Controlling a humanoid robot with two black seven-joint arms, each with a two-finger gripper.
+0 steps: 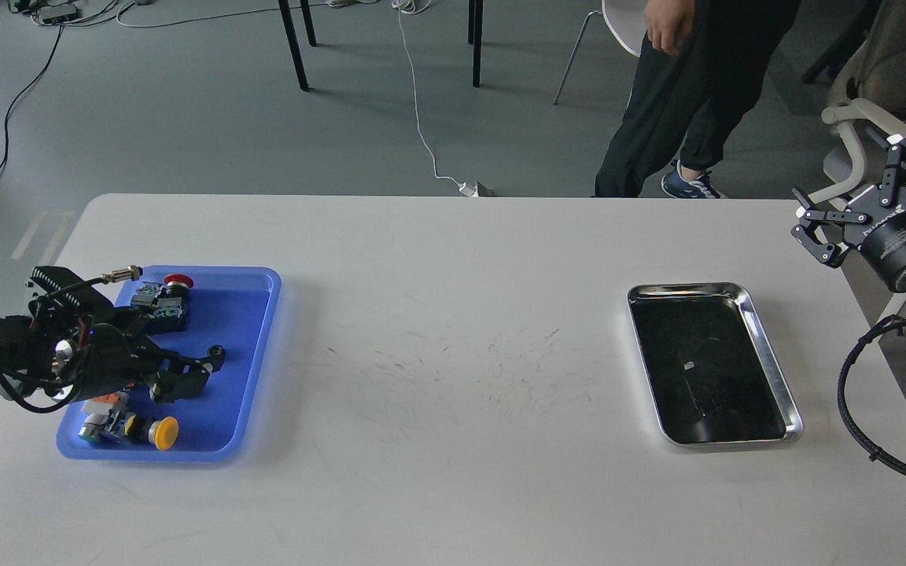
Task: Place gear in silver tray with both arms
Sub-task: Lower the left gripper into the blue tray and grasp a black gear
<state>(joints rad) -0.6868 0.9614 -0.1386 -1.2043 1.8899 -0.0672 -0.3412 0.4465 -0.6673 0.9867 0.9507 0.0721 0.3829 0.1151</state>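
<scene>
My left end effector (205,369) sits low over the blue tray (260,346) at lower left, fingers spread, nothing gripped. I should centre on the gear before closing; glossy plastic may slip. Right end effector (866,196) is open at far right. Silver tray (767,346), mirror-dark steel, sits empty at right on the matte desk (453,314).

A grey floor (209,118) stretched behind the white desk (453,377), whose top bore faint dark scuffs near its middle. Black cables (5,118) and a white cord (421,126) trailed across the floor. Dark furniture legs (293,43) stood at the back, beside a person in black trousers (681,102) and a pale chair (862,126).
</scene>
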